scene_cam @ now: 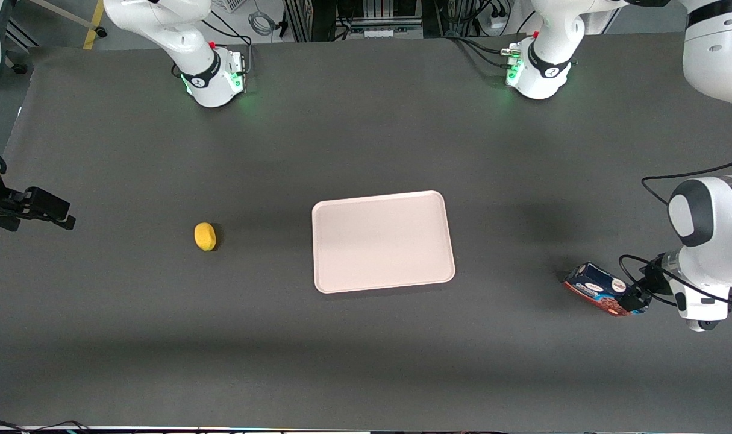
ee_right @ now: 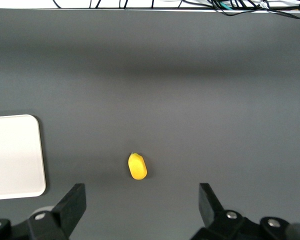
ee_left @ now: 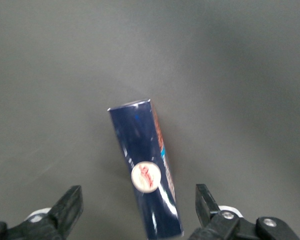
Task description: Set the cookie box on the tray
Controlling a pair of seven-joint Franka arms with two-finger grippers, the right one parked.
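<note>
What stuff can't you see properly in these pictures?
- Cookie box: in the front view the gripper covers one end; in the left wrist view the picture edge cuts it off.
- Logo writing: too small to read in either view.
- Tray: cut by the right wrist view's edge.
- Gripper's open fingers: their bases are cut off in the left wrist view.

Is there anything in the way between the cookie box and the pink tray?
Nothing visible. Only bare table lies between the cookie box and the tray. The gripper is at the box, jaws open.
</note>
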